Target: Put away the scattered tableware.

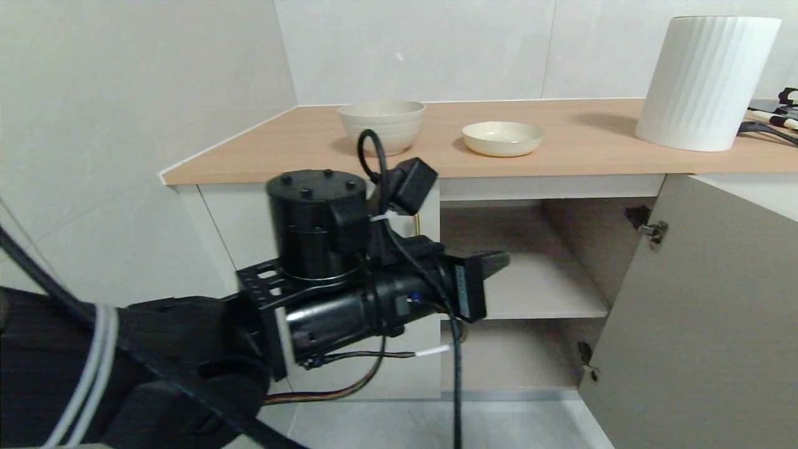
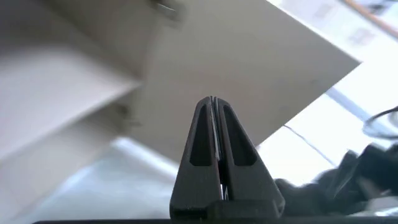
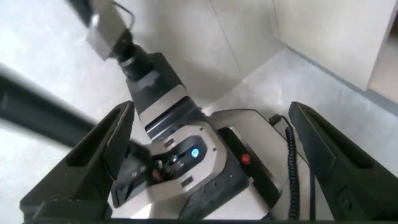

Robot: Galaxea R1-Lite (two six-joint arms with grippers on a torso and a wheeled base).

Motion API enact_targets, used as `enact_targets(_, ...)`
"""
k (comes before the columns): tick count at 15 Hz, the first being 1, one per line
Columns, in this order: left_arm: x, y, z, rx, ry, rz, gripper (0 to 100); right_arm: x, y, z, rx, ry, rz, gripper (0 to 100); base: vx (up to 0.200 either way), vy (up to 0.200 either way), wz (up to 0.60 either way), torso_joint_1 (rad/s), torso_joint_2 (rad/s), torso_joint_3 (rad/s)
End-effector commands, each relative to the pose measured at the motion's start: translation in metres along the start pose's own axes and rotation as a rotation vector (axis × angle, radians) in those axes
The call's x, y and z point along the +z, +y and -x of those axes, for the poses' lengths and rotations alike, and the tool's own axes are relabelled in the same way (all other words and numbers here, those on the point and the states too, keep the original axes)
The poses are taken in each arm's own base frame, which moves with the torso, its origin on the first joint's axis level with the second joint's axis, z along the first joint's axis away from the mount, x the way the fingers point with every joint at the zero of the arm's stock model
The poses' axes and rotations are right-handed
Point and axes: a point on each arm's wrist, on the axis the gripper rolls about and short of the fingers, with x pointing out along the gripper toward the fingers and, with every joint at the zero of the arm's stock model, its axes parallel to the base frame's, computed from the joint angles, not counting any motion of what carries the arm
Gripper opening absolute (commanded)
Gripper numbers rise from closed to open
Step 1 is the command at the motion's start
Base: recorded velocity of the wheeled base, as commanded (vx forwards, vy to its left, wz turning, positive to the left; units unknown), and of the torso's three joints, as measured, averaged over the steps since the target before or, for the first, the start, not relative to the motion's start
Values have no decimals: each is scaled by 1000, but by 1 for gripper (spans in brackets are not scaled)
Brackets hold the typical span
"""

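A deep cream bowl [image 1: 381, 125] and a shallow cream dish [image 1: 502, 138] stand side by side on the wooden countertop [image 1: 280, 146]. My left gripper [image 1: 500, 257] hangs below the counter edge, in front of the open cabinet's shelf [image 1: 542, 290], well under both dishes. Its fingers [image 2: 212, 149] are pressed together with nothing between them, and the open cabinet door [image 2: 249, 56] lies beyond them. My right gripper [image 3: 211, 112] is open and empty, pointing nearly level over the grey floor tiles [image 3: 323, 81].
A tall white ribbed cylinder [image 1: 707, 81] stands at the counter's right, with dark utensils [image 1: 773, 121] behind it. The cabinet door [image 1: 698, 312] is swung open on the right. Tiled walls close off the left side and back.
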Motion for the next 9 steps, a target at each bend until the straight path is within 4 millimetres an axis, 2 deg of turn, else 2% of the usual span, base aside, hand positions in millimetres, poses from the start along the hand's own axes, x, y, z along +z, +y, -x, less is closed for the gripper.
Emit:
enact_targets(1,21,17,69,110,-92,-72,0,52,-26,-62,-108,123,0,100,0,0,0,0,0,0)
enact_targets(3,19,36,109,228,-118,-115,0,73,-44,-90,-328,135,58,100,0,0,0,0,0,0)
enact_targets(5,26,42,137,286,-161,-161,0,92,-50,-103,-412,102,73,100,0,0,0,0,0,0)
enact_targets(7,37,40,147,297,-207,-192,0,113,-47,-108,-405,50,93,100,0,0,0,0,0,0)
enact_targets(9,39,40,146,296,-213,-194,0,114,-46,-105,-404,42,91,100,0,0,0,0,0,0)
